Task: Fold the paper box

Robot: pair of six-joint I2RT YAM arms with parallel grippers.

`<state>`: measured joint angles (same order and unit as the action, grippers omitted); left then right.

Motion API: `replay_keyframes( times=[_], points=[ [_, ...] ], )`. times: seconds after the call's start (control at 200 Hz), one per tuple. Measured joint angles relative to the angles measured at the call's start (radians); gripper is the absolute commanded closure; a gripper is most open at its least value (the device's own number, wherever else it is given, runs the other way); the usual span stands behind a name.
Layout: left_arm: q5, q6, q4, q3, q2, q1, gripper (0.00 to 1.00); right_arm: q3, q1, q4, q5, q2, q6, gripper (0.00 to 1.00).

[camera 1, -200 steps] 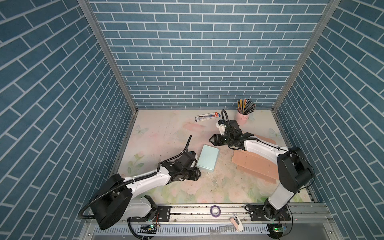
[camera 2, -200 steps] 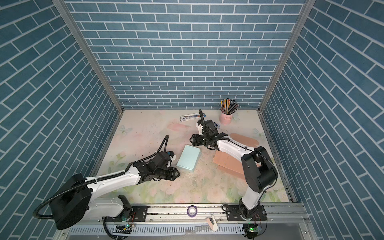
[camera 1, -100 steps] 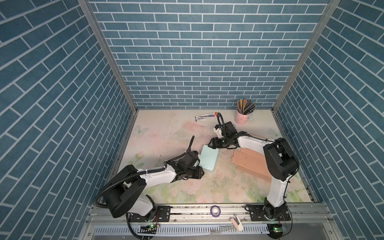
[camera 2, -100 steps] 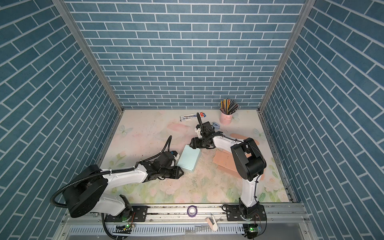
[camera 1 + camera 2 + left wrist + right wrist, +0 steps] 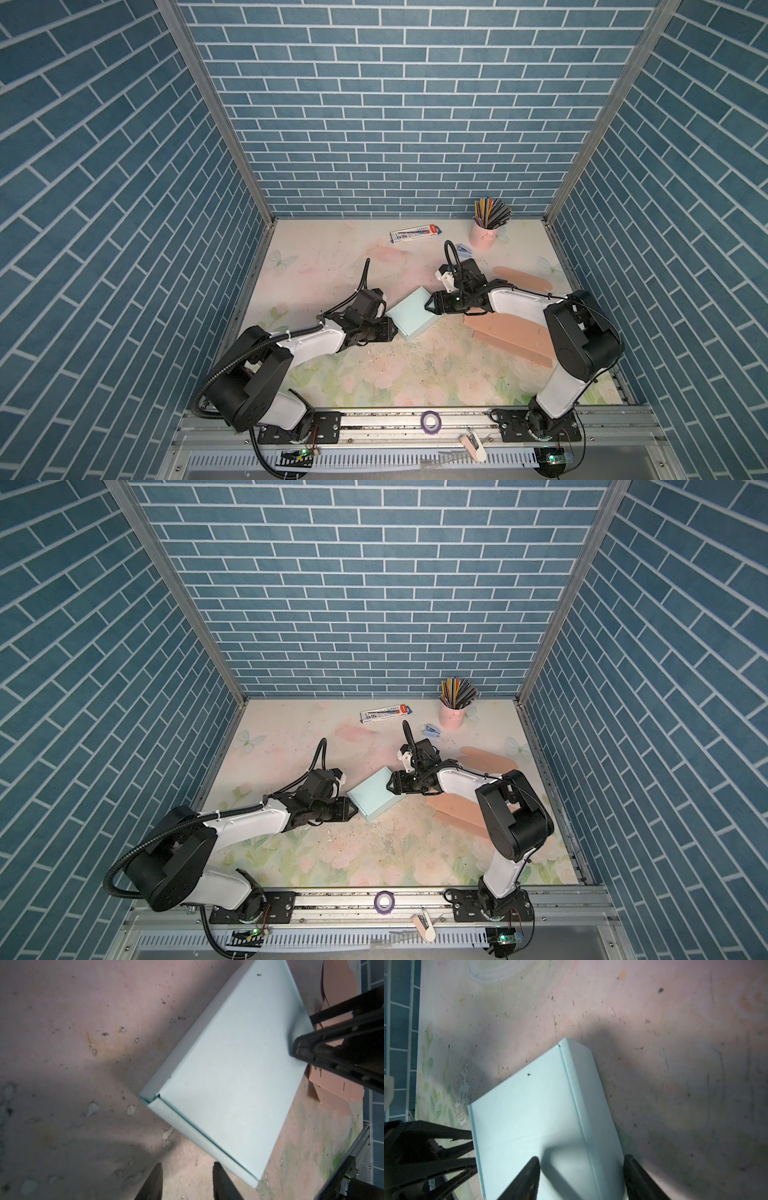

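The paper box (image 5: 411, 318) (image 5: 376, 793) is light teal, closed and lying flat mid-table. My left gripper (image 5: 395, 331) (image 5: 354, 811) sits low at the box's near-left corner. In the left wrist view it (image 5: 187, 1165) is open with only bare table between its fingers, and the box (image 5: 228, 1084) lies just beyond one fingertip. My right gripper (image 5: 428, 307) (image 5: 388, 787) is at the box's far-right edge. In the right wrist view it (image 5: 581, 1158) is open and straddles that edge of the box (image 5: 533, 1122), one finger over the lid and the other beside the side wall.
Flat pink cardboard (image 5: 511, 336) lies right of the box under my right arm, with another pink piece (image 5: 521, 278) behind it. At the back stand a pink cup of pencils (image 5: 484, 235) and a pen pack (image 5: 415, 232). Brick walls enclose three sides.
My right gripper has come forward from the back to the box's far-right edge. My left gripper has crept closer to the near-left corner. The box has turned a little on the table.
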<state>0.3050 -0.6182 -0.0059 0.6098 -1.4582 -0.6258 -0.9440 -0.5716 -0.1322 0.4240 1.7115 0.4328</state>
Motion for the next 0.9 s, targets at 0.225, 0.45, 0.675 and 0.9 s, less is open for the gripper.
replay_keyframes(
  times=[0.225, 0.45, 0.675, 0.9],
  points=[
    [0.018, 0.020, -0.003, 0.008, -0.021, 0.084, 0.60, 0.012, -0.034, 0.017, -0.004, -0.020, 0.019, 0.36],
    [0.043, 0.066, -0.009, 0.064, -0.041, 0.206, 0.62, -0.050, -0.068, 0.030, 0.000, 0.057, 0.035, 0.37],
    [0.059, 0.112, -0.006, 0.163, -0.114, 0.313, 0.65, -0.197, -0.077, 0.034, -0.001, 0.166, 0.039, 0.37],
    [0.061, 0.139, 0.003, 0.241, -0.222, 0.386, 0.65, -0.392, -0.073, 0.000, -0.009, 0.306, 0.036, 0.38]
  ],
)
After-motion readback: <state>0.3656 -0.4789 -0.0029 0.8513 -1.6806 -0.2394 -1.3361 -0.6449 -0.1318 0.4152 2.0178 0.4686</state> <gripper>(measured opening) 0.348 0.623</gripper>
